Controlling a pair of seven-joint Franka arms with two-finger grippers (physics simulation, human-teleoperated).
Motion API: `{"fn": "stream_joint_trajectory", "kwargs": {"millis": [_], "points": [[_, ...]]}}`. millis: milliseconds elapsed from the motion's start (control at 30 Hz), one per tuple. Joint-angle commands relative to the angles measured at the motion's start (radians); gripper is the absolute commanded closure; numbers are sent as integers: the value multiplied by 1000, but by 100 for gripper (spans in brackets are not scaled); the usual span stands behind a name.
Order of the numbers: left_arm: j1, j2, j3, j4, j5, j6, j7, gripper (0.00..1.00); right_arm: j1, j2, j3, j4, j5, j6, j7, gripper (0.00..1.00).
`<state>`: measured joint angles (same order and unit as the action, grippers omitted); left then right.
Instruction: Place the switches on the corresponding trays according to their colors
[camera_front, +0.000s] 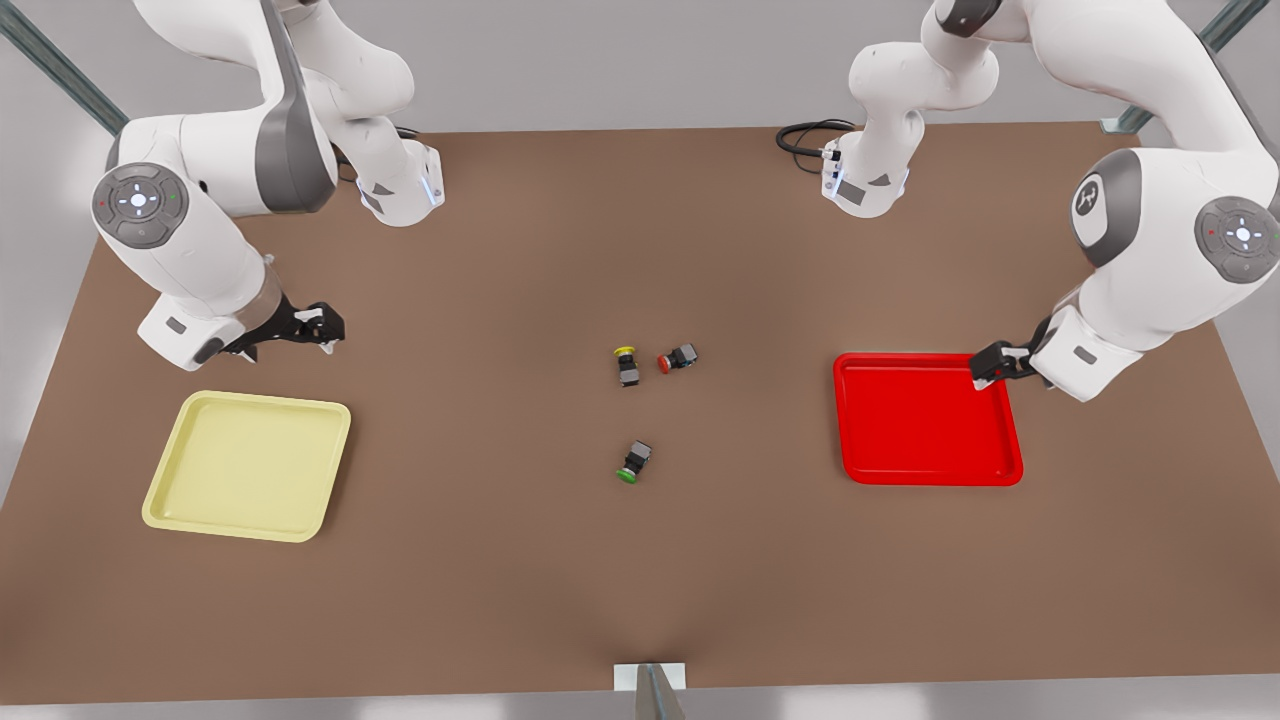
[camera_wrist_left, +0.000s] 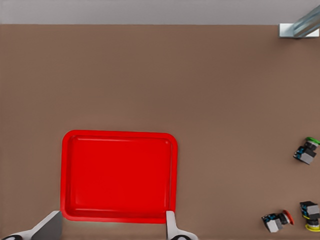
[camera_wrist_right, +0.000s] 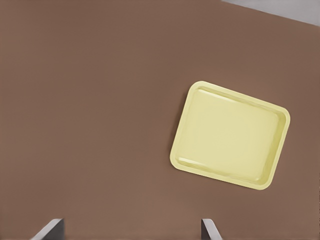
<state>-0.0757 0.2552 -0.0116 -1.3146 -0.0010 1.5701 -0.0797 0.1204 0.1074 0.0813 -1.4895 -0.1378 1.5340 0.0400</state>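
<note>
A brown table (camera_front: 500, 560) carries a pale yellow tray (camera_front: 247, 465) and a bright red tray (camera_front: 925, 420). Three black switches sit mid-table, capped yellow (camera_front: 627, 364), red (camera_front: 677, 359) and green (camera_front: 634, 462). The arms are white with grey joints; the left gripper (camera_front: 998, 366) and right gripper (camera_front: 318, 328) are black.

The left gripper (camera_front: 998, 366) is hanging over the red tray's (camera_front: 925, 470) far corner, on the front view's right, with its fingers (camera_wrist_left: 171, 227) spread wide. The right gripper (camera_front: 322, 325) is hovering across the table from that tray, well apart from it, fingers (camera_wrist_right: 210, 231) likewise parted. Both arms are bending down from their bases.
</note>
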Motion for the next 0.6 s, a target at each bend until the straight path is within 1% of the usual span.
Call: {"fn": "stream_joint_trajectory", "kwargs": {"millis": [0, 33, 100, 133, 200, 267, 333, 400, 500, 567], "points": [[-1, -2, -7, 0, 19, -5, 1, 0, 1, 1, 0, 0, 1, 0, 0, 0], [1, -4, -14, 0, 21, -8, 1, 0, 13, 50, 11, 5, 3, 0, 36, 0], [-9, -2, -14, 0, 21, -25, 0, 0, 149, 236, 18, 18, 38, 26, 138, 0], [-7, -2, -13, 0, 19, -25, 0, 0, 240, 349, 18, 60, 37, 64, 146, 0], [-9, 1, -14, 0, 24, -24, -5, 0, 311, 449, 22, 63, 70, 202, 172, 0], [-6, -4, -11, 3, 27, -25, -8, 0, 475, 497, 22, 52, 119, 279, 307, 0], [-4, 1, -8, 9, 41, -24, -8, 0, 564, 547, 18, 51, 164, 330, 336, 0], [-7, 4, -10, 9, 41, -25, -9, 0, 599, 612, 6, 60, 182, 400, 337, 0], [1, 10, -7, 8, 47, -24, -9, 0, 605, 643, 6, 58, 184, 445, 339, 0], [1, 12, -5, 6, 47, -24, -8, 0, 619, 660, 6, 49, 198, 506, 474, 0]]}}
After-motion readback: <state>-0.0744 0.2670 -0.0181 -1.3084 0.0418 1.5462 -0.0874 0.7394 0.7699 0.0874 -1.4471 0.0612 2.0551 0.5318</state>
